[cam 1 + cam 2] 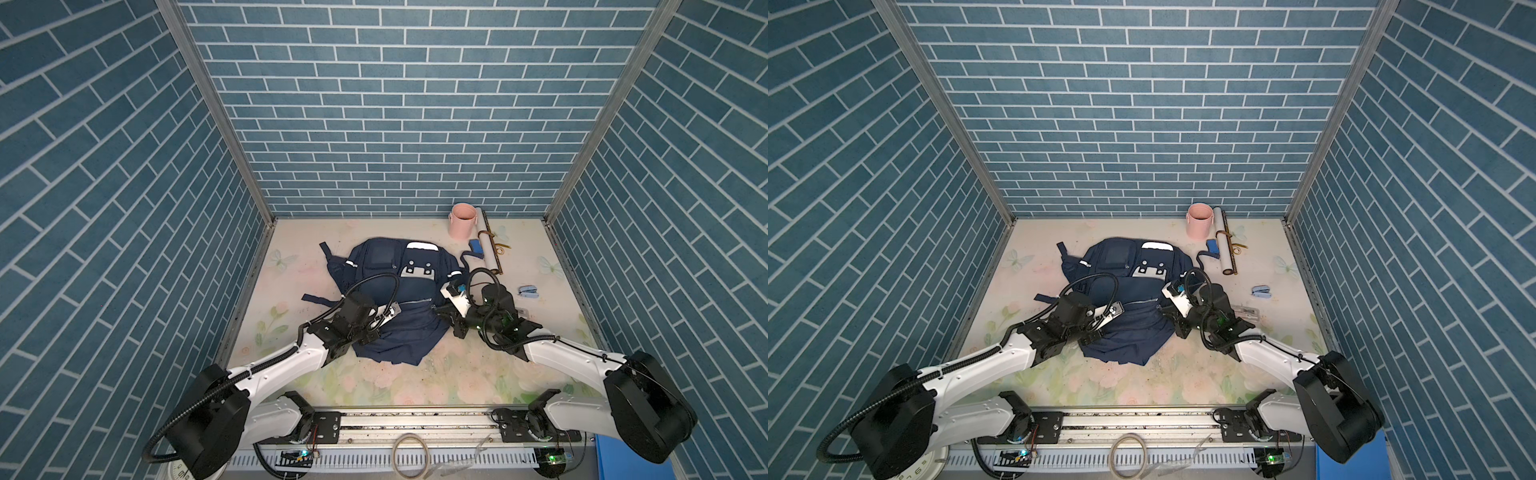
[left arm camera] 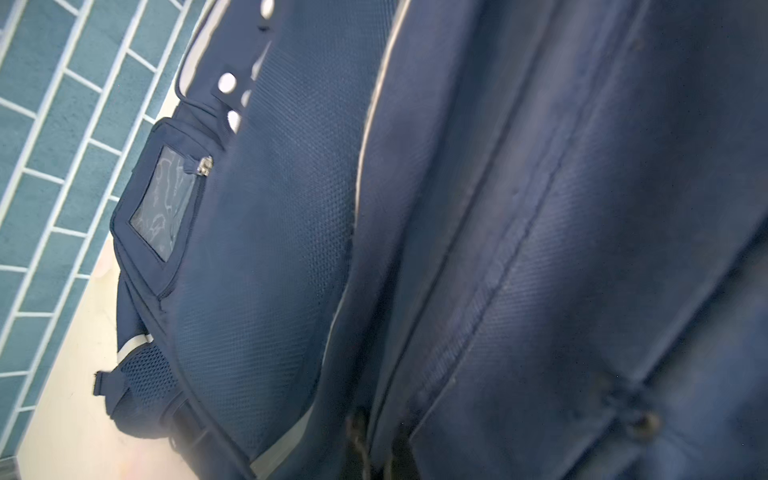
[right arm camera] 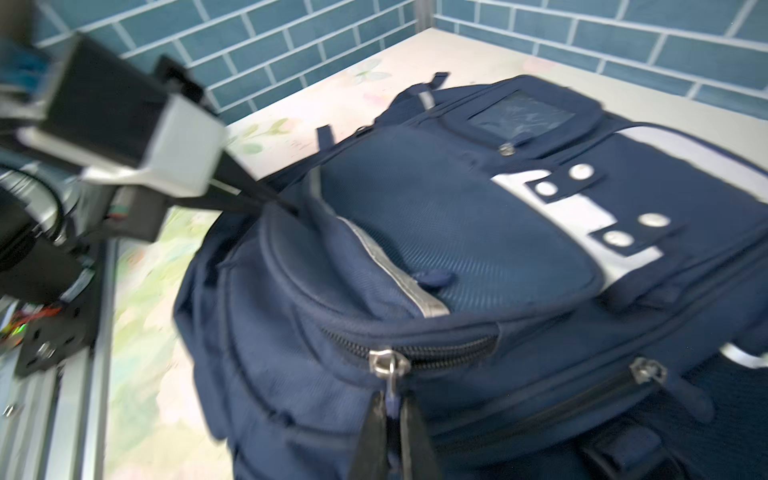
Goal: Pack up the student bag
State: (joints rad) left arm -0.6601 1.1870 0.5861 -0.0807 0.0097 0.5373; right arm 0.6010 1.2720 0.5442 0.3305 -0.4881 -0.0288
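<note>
Fabric this soft will slump and drag rather than lift as one piece. The bag (image 1: 415, 328) lies front up in the middle of the table (image 1: 457, 365) between both arms, probably light but bulky. Stitched rims, straps and zip hardware look like the surest holds. The right gripper (image 3: 392, 401) is pinched on a zipper pull (image 3: 390, 374) at the bag's near edge. The left gripper (image 3: 286, 205) is pressed together at a pocket rim, apparently nipping cloth — blur hides the exact contact.
</note>
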